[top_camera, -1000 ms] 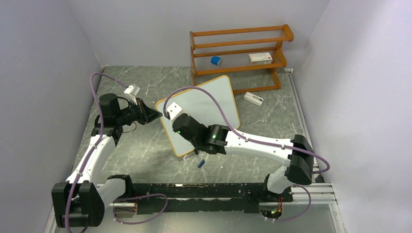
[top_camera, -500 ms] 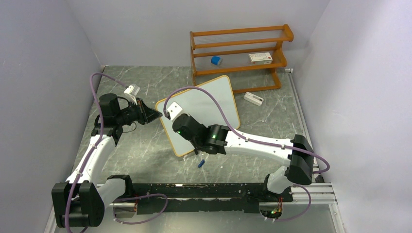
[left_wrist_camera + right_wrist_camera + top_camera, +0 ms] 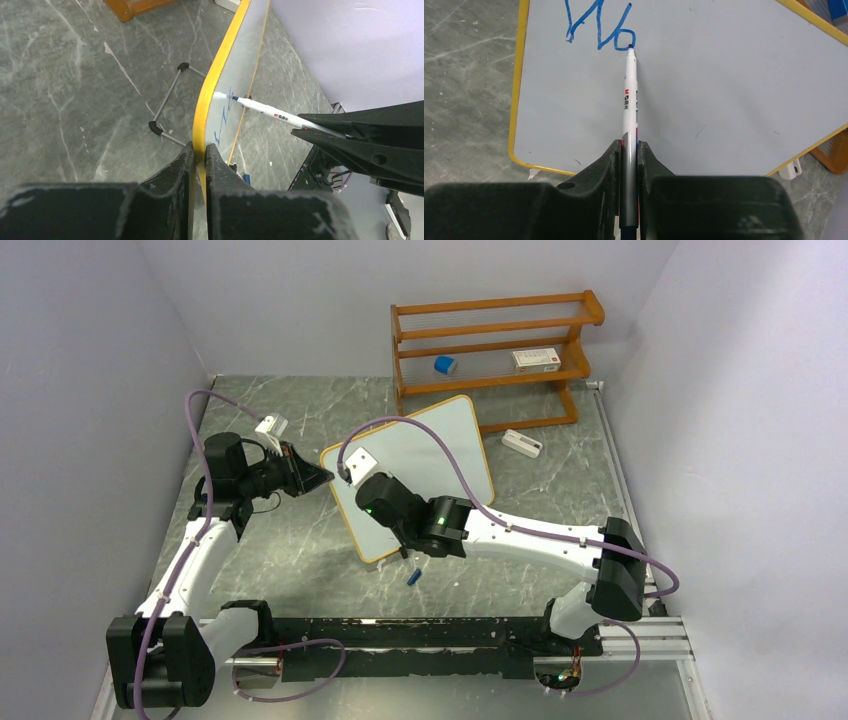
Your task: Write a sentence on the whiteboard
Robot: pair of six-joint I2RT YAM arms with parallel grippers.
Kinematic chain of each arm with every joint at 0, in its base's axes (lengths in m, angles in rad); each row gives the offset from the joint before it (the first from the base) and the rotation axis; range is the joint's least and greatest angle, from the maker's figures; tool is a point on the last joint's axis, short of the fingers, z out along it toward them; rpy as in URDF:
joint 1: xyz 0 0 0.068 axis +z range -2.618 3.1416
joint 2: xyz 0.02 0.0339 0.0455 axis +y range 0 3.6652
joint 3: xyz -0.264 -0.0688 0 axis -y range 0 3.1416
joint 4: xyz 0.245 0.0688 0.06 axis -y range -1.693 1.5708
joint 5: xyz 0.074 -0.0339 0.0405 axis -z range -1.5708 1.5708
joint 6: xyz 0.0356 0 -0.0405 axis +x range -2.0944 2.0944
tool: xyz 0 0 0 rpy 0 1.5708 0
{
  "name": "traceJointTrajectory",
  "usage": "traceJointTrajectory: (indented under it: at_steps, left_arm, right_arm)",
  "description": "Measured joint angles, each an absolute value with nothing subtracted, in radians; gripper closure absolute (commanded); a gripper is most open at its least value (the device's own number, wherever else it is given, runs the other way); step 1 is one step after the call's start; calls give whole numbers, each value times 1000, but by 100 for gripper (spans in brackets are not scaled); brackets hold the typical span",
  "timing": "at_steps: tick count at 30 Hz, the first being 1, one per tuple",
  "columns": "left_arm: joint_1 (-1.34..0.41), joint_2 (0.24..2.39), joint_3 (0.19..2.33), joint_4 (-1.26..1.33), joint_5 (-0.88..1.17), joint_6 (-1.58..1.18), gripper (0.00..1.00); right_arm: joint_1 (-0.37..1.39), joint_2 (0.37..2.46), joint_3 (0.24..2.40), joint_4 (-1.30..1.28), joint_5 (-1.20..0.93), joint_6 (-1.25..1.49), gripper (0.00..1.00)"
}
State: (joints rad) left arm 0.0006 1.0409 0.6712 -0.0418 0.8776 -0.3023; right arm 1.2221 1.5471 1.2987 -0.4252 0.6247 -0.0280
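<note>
The whiteboard (image 3: 440,445) stands tilted on the table, its frame orange-yellow (image 3: 212,97). My left gripper (image 3: 322,476) is shut on the board's left edge, with the frame pinched between its jaws (image 3: 200,148). My right gripper (image 3: 375,502) hangs over the board's near left part, shut on a white marker (image 3: 629,100). The marker's tip touches the white face (image 3: 724,85) at the end of the sentence (image 3: 596,27). The sentence is blue handwriting, a "W" and one round letter. In the left wrist view the marker (image 3: 270,114) meets the board beside the blue strokes (image 3: 220,134).
An orange wooden rack (image 3: 495,350) stands behind the board, holding a blue item (image 3: 445,365) and a white box (image 3: 536,359). A small white object (image 3: 521,443) lies right of the board. A blue cap (image 3: 412,577) lies near the front. The board's wire stand (image 3: 167,102) reaches behind it.
</note>
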Motion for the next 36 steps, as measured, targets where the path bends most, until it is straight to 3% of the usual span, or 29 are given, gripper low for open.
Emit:
traceJointTrajectory:
  at_steps: [36]
  left_arm:
    - [1, 1042, 672, -42, 878, -302, 95]
  right_arm:
    - [1213, 1544, 1283, -446, 616, -14, 100]
